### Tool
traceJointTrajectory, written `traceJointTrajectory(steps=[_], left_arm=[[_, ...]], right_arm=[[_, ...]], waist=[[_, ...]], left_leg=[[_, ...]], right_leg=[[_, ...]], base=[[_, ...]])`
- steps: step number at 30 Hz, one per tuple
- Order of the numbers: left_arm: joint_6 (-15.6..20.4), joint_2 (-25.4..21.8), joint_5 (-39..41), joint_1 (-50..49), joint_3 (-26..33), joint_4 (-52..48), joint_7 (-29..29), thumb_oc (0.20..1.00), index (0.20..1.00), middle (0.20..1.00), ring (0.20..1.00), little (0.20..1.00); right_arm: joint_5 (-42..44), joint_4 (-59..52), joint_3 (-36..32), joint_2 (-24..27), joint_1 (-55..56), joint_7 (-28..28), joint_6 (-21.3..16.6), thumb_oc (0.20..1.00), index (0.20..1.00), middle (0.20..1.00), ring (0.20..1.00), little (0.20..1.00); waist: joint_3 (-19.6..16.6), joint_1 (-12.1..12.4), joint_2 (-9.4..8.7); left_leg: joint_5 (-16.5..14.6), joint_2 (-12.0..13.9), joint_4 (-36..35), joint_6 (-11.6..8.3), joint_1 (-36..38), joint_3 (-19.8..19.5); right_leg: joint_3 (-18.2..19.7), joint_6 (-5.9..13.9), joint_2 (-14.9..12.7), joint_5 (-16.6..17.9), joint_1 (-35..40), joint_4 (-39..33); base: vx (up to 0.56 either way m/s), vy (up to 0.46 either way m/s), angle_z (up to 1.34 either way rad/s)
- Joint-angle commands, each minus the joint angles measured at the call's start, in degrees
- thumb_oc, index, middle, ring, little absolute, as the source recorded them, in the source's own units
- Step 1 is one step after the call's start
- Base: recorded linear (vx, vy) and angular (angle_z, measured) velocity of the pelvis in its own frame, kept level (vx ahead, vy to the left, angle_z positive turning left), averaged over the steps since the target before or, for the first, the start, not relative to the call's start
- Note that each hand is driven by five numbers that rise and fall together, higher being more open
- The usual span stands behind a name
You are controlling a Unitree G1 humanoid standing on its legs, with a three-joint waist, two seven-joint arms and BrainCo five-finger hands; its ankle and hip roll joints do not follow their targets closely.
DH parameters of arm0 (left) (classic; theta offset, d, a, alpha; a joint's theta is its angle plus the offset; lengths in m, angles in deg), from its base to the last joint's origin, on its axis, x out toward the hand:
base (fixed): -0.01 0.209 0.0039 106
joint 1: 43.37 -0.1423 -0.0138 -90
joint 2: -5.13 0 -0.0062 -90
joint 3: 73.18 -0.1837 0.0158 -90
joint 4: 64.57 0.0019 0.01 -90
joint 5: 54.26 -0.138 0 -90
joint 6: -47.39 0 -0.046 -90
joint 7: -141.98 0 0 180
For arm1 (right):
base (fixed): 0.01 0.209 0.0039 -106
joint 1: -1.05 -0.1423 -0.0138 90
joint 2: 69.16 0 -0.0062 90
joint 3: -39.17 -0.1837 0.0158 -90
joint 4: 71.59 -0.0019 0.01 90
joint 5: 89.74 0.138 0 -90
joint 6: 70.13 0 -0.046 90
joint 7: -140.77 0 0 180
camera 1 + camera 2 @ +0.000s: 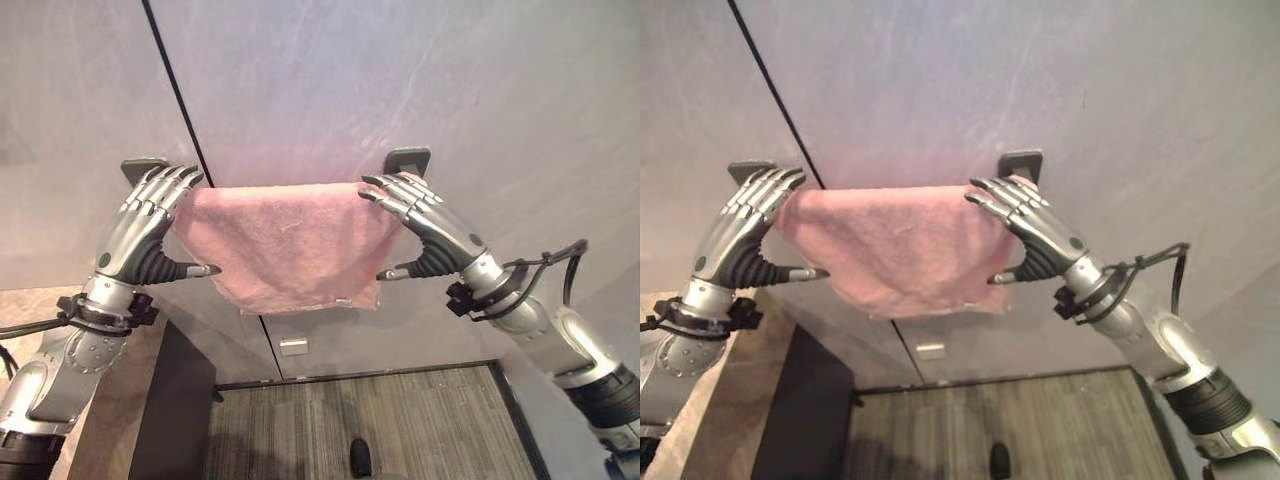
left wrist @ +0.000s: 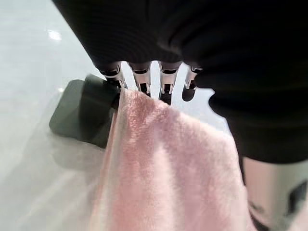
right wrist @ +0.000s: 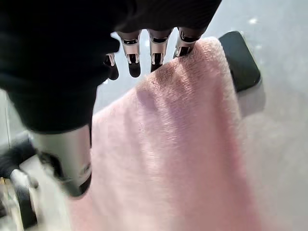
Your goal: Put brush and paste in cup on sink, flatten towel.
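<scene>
A pink towel point(image 1: 290, 245) hangs over a bar on the grey wall between two dark brackets point(image 1: 408, 160). My left hand point(image 1: 150, 215) rests its straight fingers on the towel's left top edge by the left bracket point(image 2: 82, 113). My right hand point(image 1: 425, 215) lays its straight fingers on the right top edge. Both thumbs stick out below, apart from the cloth. In the wrist views the fingers point(image 3: 156, 48) press on the pink towel point(image 2: 168, 168), not curled round it. The towel hangs spread out, its lower edge a little uneven.
A dark seam point(image 1: 175, 80) runs down the wall behind the towel. A tan counter edge point(image 1: 110, 410) lies at lower left beside a dark panel. Grey striped floor point(image 1: 380, 420) shows below, with a dark shoe tip point(image 1: 360, 458) on it.
</scene>
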Motion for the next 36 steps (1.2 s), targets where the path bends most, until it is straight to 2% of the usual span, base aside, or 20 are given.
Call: traceJointTrajectory(steps=[1,7,11,13,14,16,17,18,22,23,26,27,28,29,30,31,32,33,35,36], left_arm=[[-0.86,-8.02,2.42,-1.55,-0.41,2.61,-2.03,1.0,1.0,1.0,1.0,1.0],[-0.84,-3.64,2.79,2.72,1.35,-0.29,-7.44,1.0,1.0,1.0,1.0,1.0],[-0.24,-0.68,4.68,-0.55,6.36,-3.73,-9.88,1.0,1.0,1.0,1.0,1.0],[0.22,1.3,5.13,-6.22,11.85,-6.38,-10.61,1.0,1.0,1.0,1.0,1.0],[0.17,1.37,5.16,-6.61,11.92,-6.69,-10.5,1.0,1.0,1.0,1.0,1.0],[0.93,4.02,7.56,-11.22,15.08,-8.14,-10.39,1.0,1.0,1.0,1.0,1.0],[1.47,7.12,10.39,-15.35,16.63,-8.93,-9.48,1.0,1.0,1.0,1.0,1.0],[1.48,7.17,10.52,-15.7,16.58,-9.16,-9.33,1.0,1.0,1.0,1.0,1.0],[1.67,13.5,17.11,-23.91,17.43,-7.92,-5.62,1.0,1.0,1.0,1.0,1.0],[1.32,15.58,20.49,-27.98,15.98,-5.9,-2.55,1.0,1.0,1.0,1.0,1.0],[0.68,15.57,21.9,-30.69,14.3,-3.76,-0.09,1.0,1.0,1.0,1.0,1.0],[0.45,16.12,26.44,-30.91,11.45,-0.07,2.15,1.0,1.0,1.0,1.0,1.0],[0.6,16.07,26.54,-30.78,11.42,0.14,2.19,1.0,1.0,1.0,1.0,1.0],[-0.84,15.64,29.96,-31.33,7.19,5.7,6.33,1.0,1.0,1.0,1.0,1.0],[-1.17,15.32,30.57,-31.07,5.4,7.74,7.85,1.0,1.0,1.0,1.0,1.0],[-1.78,15.4,31.85,-30.24,2.85,12.24,8.8,1.0,1.0,1.0,1.0,1.0],[-1.77,15.4,31.85,-30.21,2.86,12.27,8.8,1.0,1.0,1.0,1.0,1.0],[-2.94,14.87,30.16,-27.91,-0.87,19.13,9.88,1.0,1.0,1.0,1.0,1.0],[-3.84,14.7,27.1,-26.24,-2.69,24.9,9.21,1.0,1.0,1.0,1.0,1.0],[-4.44,15.5,28.32,-25.11,-3.63,27.97,9.38,1.0,1.0,1.0,1.0,1.0]], right_arm=[[5.1,1.03,1.1,5.74,-3.21,1.27,2.23,1.0,1.0,1.0,1.0,1.0],[5.29,-2.14,0.25,-0.41,-7.45,5.74,1.56,1.0,1.0,1.0,1.0,1.0],[7.5,-7.23,-3.96,-1.8,-3.54,7.11,0.07,1.0,1.0,1.0,1.0,1.0],[7.33,-11.33,-10.43,-1.46,3.16,7.73,-1.04,1.0,1.0,1.0,1.0,1.0],[7.36,-11.68,-10.51,-1.48,3.59,7.61,-0.96,1.0,1.0,1.0,1.0,1.0],[6.99,-13.32,-16.05,-1.46,10.29,8.08,-1.54,1.0,1.0,1.0,1.0,1.0],[8.54,-13.9,-20.45,-2.8,16.71,7.73,-1.87,1.0,1.0,1.0,1.0,1.0],[8.66,-14.2,-20.62,-2.8,17.24,7.58,-1.87,1.0,1.0,1.0,1.0,1.0],[11.53,-11.82,-27.54,-7.01,28.75,7.01,-2.22,1.0,1.0,1.0,1.0,1.0],[14.15,-8.76,-28.89,-9.14,33.68,6.42,-2.11,1.0,1.0,1.0,1.0,1.0],[15.92,-3.96,-28.34,-9.85,36.77,5.22,-1.14,1.0,1.0,1.0,1.0,1.0],[15.56,0.26,-27.22,-9.46,37.95,4.9,-0.45,1.0,1.0,1.0,1.0,1.0],[15.57,0.42,-27.23,-9.43,37.84,4.94,-0.57,1.0,1.0,1.0,1.0,1.0],[14.62,8.97,-24.08,-8.32,38.27,4.11,1.28,1.0,1.0,1.0,1.0,1.0],[14.03,10.09,-23.61,-8.19,37.94,4.07,1.64,1.0,1.0,1.0,1.0,1.0],[13.56,15.67,-21.29,-7.9,36.82,3.94,2.18,1.0,1.0,1.0,1.0,1.0],[13.56,15.7,-21.28,-7.91,36.78,3.95,2.16,1.0,1.0,1.0,1.0,1.0],[14.31,24.4,-18.05,-8.19,34.23,3.69,3.54,1.0,1.0,1.0,1.0,1.0],[16.22,31.24,-14.45,-8.59,31.98,2.23,4.59,1.0,1.0,1.0,1.0,1.0],[17.67,33.54,-13.5,-9.14,30.66,1.9,4.54,1.0,1.0,1.0,1.0,1.0]], waist=[[3.3,-0.14,-1.69],[2.07,0.31,-1.76],[1.6,0.2,-1.82],[1.52,-0.05,-1.73],[1.37,-0.05,-1.73],[1.53,-0.43,-1.67],[1.44,-0.8,-1.59],[1.23,-0.76,-1.56],[1.63,-1.56,-1.45],[2.08,-1.9,-1.2],[2.5,-2.06,-1.34],[2.82,-2.16,-1.3],[2.78,-2.16,-1.34],[3.3,-2.09,-1.32],[3.37,-2.11,-1.41],[3.62,-2.06,-1.43],[3.59,-2.08,-1.44],[3.9,-1.92,-1.52],[4.18,-1.64,-1.63],[4.45,-1.64,-1.66]], left_leg=[[-0.06,1.31,0.4,-0.73,1.36,0.25],[-0.08,1.1,0.4,-0.52,1.81,-0.14],[-0.18,0.95,0.4,-0.32,2.31,-0.33],[-0.19,0.86,0.4,-0.2,2.62,-0.35],[-0.2,0.86,0.4,-0.2,2.67,-0.35],[-0.07,0.88,0.4,-0.14,2.69,-0.37],[-0.06,0.96,0.4,-0.08,2.83,-0.47],[-0.07,0.97,0.4,-0.08,2.86,-0.53],[0.15,1.01,0.4,0.02,2.57,-0.9],[0.03,1.15,0.4,0.0,2.63,-1.21],[0.62,1.09,0.4,0.01,2.05,-1.4],[0.6,1.1,0.4,-0.03,2.09,-1.68],[0.86,1.06,0.4,-0.02,1.87,-1.7],[0.98,1.15,0.4,-0.18,1.73,-2.02],[1.35,1.09,0.4,-0.19,1.4,-2.24],[1.47,1.11,0.4,-0.22,1.34,-2.43],[1.49,1.1,0.4,-0.22,1.28,-2.44],[1.65,1.08,0.4,-0.26,1.09,-2.72],[1.83,0.99,0.4,-0.35,0.89,-2.97],[1.97,0.94,0.4,-0.33,0.74,-3.07]], right_leg=[[-1.18,6.61,-5.57,-3.91,4.11,0.48],[-1.36,6.43,-5.57,-3.85,4.8,0.48],[-1.28,6.37,-5.7,-3.84,5.28,0.48],[-1.33,6.26,-5.7,-3.93,5.63,0.48],[-1.33,6.26,-5.7,-3.94,5.68,0.48],[-1.37,6.13,-5.7,-3.95,5.82,0.48],[-1.5,6.01,-5.74,-4.0,6.12,0.48],[-1.57,6.01,-5.74,-4.03,6.19,0.48],[-2.09,5.69,-5.75,-4.14,6.28,0.48],[-2.65,5.66,-5.72,-4.41,6.63,0.55],[-2.85,5.58,-5.8,-3.97,6.22,0.52],[-3.15,5.65,-5.8,-4.15,6.45,0.6],[-3.15,5.61,-5.84,-3.9,6.28,0.51],[-3.6,5.74,-5.94,-4.04,6.46,0.62],[-3.78,5.75,-6.04,-3.79,6.28,0.56],[-4.06,5.78,-6.14,-3.69,6.38,0.57],[-4.06,5.78,-6.15,-3.67,6.33,0.57],[-4.43,5.85,-6.34,-3.6,6.34,0.61],[-4.66,5.84,-6.43,-3.55,6.29,0.63],[-4.72,5.86,-6.48,-3.49,6.15,0.68]], base=[[-0.04,-0.013,0.12],[-0.03,-0.007,-0.01],[0.0,0.0,0.0],[0.0,0.0,0.0],[0.0,0.0,0.0],[0.0,0.0,0.0],[0.0,0.0,0.0],[0.0,-0.003,0.06],[0.0,-0.001,0.0],[0.0,0.0,0.0],[-0.05,-0.005,0.05],[-0.04,-0.003,0.11],[-0.04,-0.007,0.21],[-0.05,-0.014,0.19],[-0.04,-0.016,0.18],[-0.03,-0.011,0.05],[-0.02,-0.008,0.2],[-0.02,-0.001,0.21],[-0.03,-0.002,0.12],[-0.03,-0.005,0.02]])
